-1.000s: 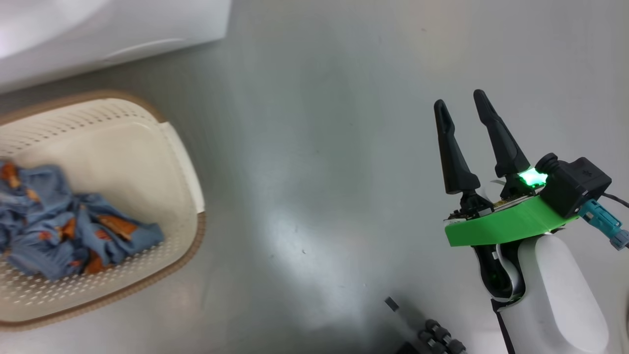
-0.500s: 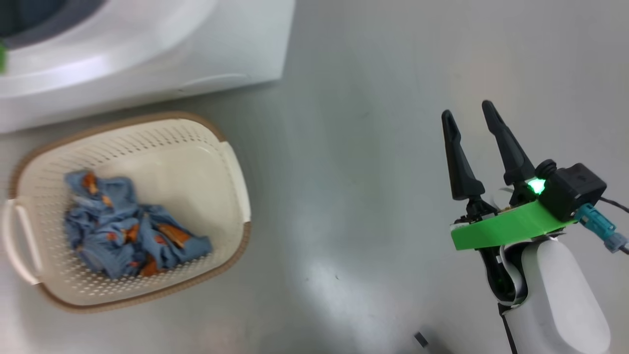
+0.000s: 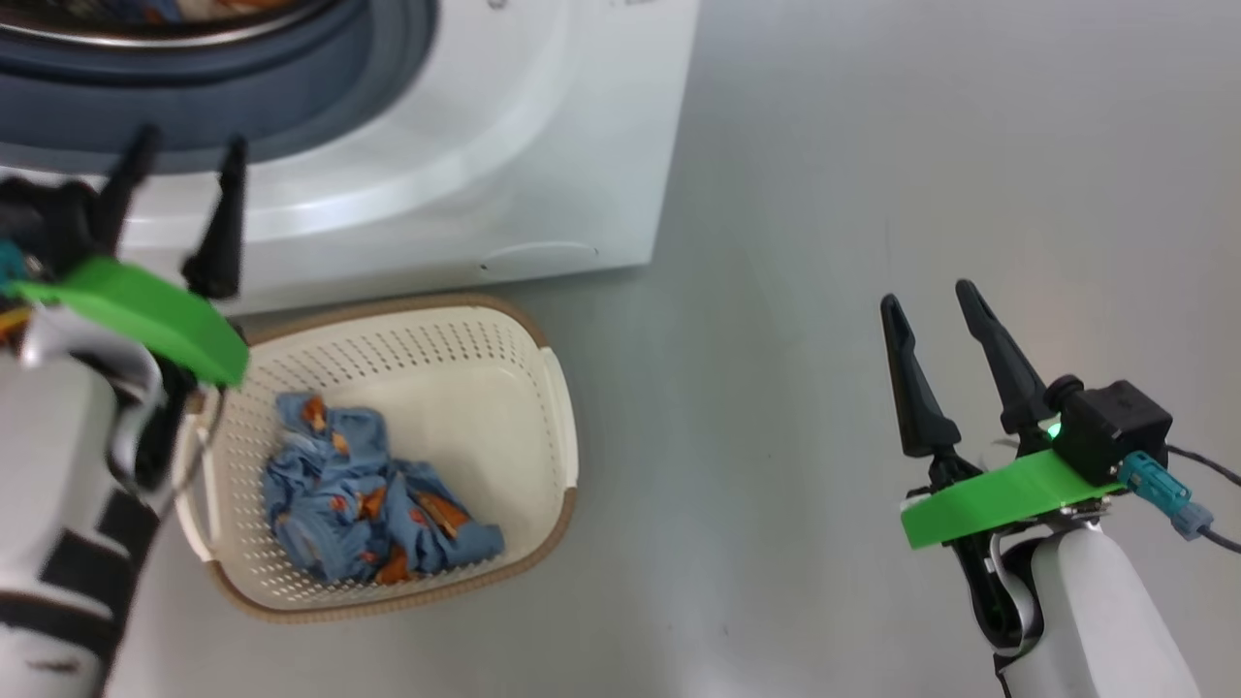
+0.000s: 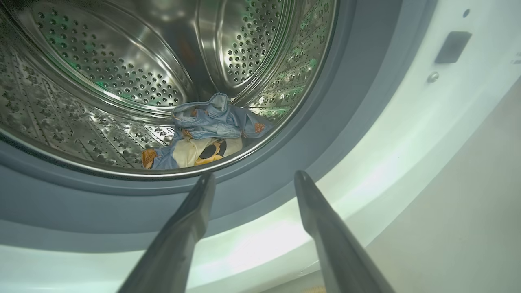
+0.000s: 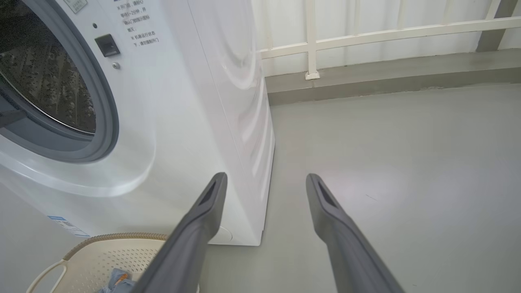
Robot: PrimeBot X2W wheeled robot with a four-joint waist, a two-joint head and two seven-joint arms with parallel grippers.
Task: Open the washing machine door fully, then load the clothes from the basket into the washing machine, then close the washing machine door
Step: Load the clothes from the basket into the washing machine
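The washing machine [image 3: 543, 145] stands with its round opening uncovered; the washing machine door is out of view. One bundle of the clothes [image 4: 203, 134], blue with orange prints, lies in the steel drum [image 4: 101, 69]. Another bundle [image 3: 373, 504] lies in the cream basket [image 3: 543, 427] on the floor before the machine. My left gripper [image 3: 191, 139] hangs open and empty in front of the grey gasket [image 4: 285, 162], above the basket's left end. My right gripper [image 3: 927, 296] is open and empty over bare floor, well right of the basket [image 5: 110, 256].
The grey floor [image 3: 824, 174] stretches to the right of the machine. A white railing [image 5: 366, 32] and a low kerb run along the back. The machine's white side panel [image 5: 240, 101] faces my right gripper [image 5: 266, 177].
The head camera has swung, bringing the machine's opening and my left gripper into view. The bundle in the basket lies as before. Both grippers stay open.
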